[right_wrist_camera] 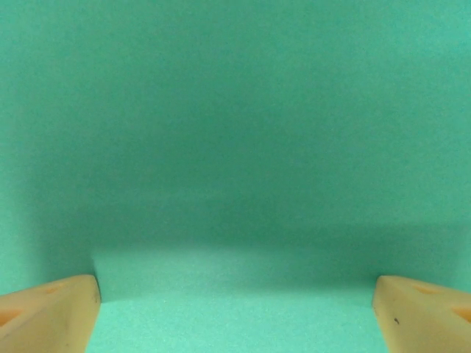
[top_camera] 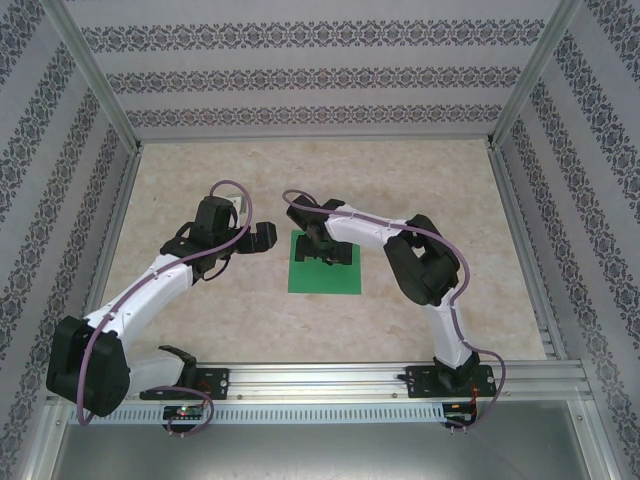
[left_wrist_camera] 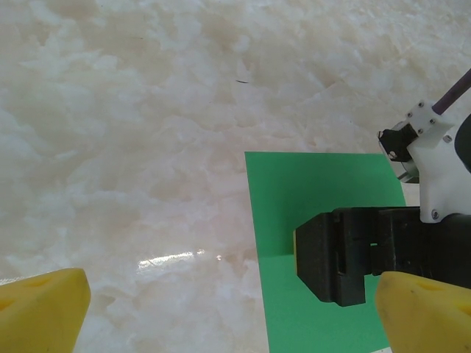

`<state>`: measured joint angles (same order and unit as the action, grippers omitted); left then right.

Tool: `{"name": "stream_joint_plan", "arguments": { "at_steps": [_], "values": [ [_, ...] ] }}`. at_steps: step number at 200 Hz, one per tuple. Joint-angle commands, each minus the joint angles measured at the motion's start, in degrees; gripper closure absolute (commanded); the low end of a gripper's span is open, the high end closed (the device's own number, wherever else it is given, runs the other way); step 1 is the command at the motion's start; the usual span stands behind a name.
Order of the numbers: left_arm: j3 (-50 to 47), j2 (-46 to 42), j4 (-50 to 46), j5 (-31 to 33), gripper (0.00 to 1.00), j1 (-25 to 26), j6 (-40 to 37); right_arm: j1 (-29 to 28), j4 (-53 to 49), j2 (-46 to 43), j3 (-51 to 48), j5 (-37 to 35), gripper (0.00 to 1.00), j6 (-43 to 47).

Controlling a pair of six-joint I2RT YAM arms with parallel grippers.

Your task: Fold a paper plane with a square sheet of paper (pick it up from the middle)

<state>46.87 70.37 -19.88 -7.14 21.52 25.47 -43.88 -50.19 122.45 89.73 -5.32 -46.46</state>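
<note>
— Right tool (top_camera: 323, 252) first: how does it stand?
— Spread wide, pointing down over the far part of the square sheet of paper (top_camera: 325, 280). In its own wrist view the two pale orange, wedge-shaped pads (right_wrist_camera: 48, 316) sit at the bottom corners, well apart, with smooth matte green between them. Whether the tips touch the paper, I cannot tell.
— And the left tool (top_camera: 262, 238)?
— Also spread, and empty. It hangs just beside the sheet's far left corner. Its pads (left_wrist_camera: 40, 309) are bright yellow, blunt and spongy-looking.
— Where is the sheet?
— Flat on the bench (top_camera: 430, 180), about the middle, between the two arms. It is thin and bright green, with straight edges and sharp corners where they show, and no crease that I can make out.
— The bench surface?
— Cream, marbled with cloudy beige patches and slightly glossy. A streak of light glints on it in the left wrist view.
— Anything else?
— In that same view the right arm's boxy black tool body sits over the green, with a white moulded shell behind it. Purple cables loop along both white arms. Aluminium rails frame walls papered in grey patterned bands.
</note>
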Motion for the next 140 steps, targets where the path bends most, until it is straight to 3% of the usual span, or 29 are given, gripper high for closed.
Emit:
{"name": "stream_joint_plan", "arguments": {
  "at_steps": [1, 84, 140],
  "values": [
    [1.84, 0.44, -0.56, -0.97, 0.00, 0.56, -1.21, -0.66, 2.29, 3.37, -1.94, 3.12, 0.06, -0.39],
    [2.34, 0.47, -1.04, -0.95, 0.00, 0.62, -0.95, -0.35, -0.09, 2.96, 0.08, 0.34, 0.17, 1.72],
    [2.49, 0.52, -1.12, -1.02, 0.00, 0.68, -0.95, -0.27, -3.34, 2.27, 3.23, -0.88, 0.14, 3.92]
  ]
}}
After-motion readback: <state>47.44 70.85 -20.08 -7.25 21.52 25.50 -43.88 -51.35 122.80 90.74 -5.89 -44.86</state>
